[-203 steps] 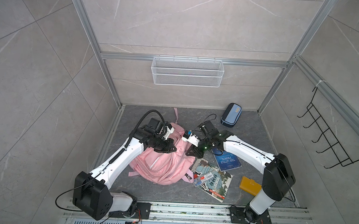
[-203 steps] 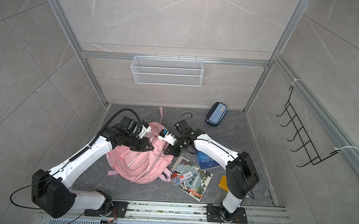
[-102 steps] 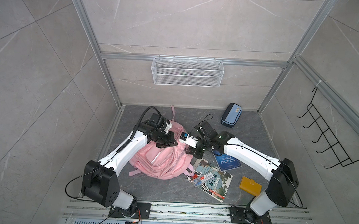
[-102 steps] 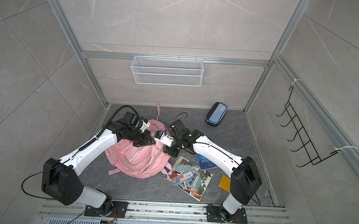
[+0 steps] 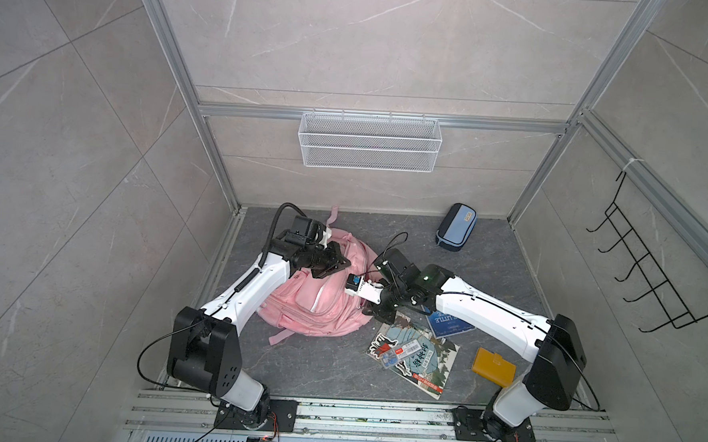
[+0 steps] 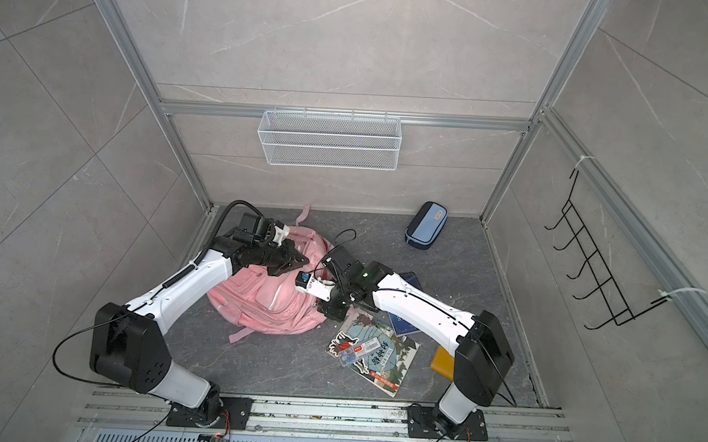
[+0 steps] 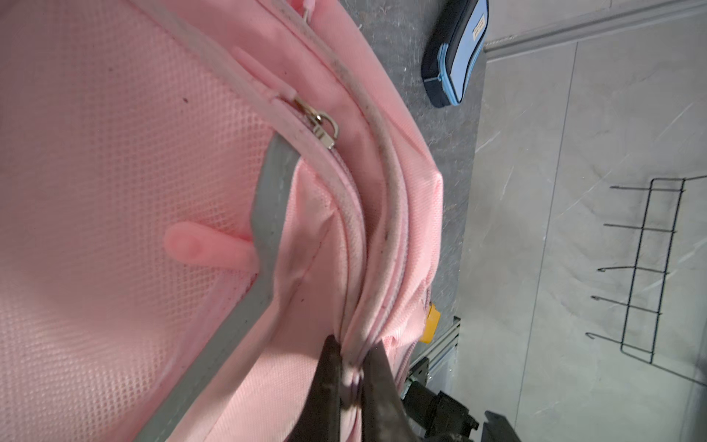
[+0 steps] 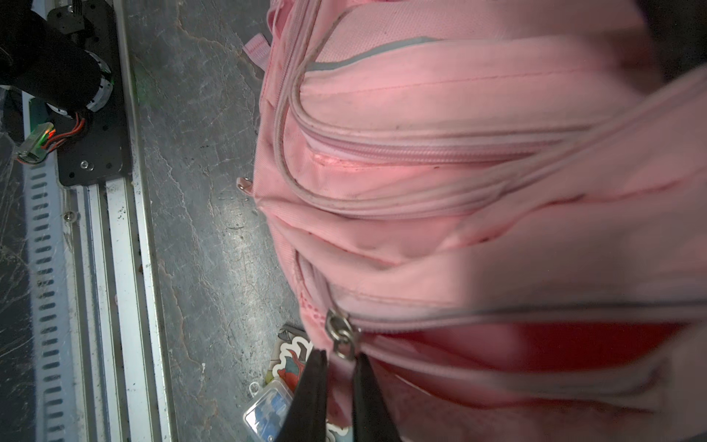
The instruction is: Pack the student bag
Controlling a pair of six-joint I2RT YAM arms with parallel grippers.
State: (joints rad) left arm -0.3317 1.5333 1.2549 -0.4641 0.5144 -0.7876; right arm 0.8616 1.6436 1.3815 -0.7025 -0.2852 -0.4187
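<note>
Dark grey marbled bench (image 5: 315, 374) carries, nearest the rail, an illustrated book (image 5: 413, 358); just past it the right tool (image 8: 340, 358) is nipped narrow on a zip pull (image 8: 341, 336) at the right edge of the student bag (image 5: 319, 299). It lies left of centre, pockets up, long axis running from rail to back wall with its top loop (image 5: 334, 217) toward the wall, where the left tool (image 7: 354, 363), jaws nearly together, pinches a zip-seam fold; a blue pencil case (image 5: 456, 227) lies farthest back.

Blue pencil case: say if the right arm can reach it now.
Probably not yet: the right tool is clamped on the student bag; once freed, the floor toward the pencil case looks bare.
</note>
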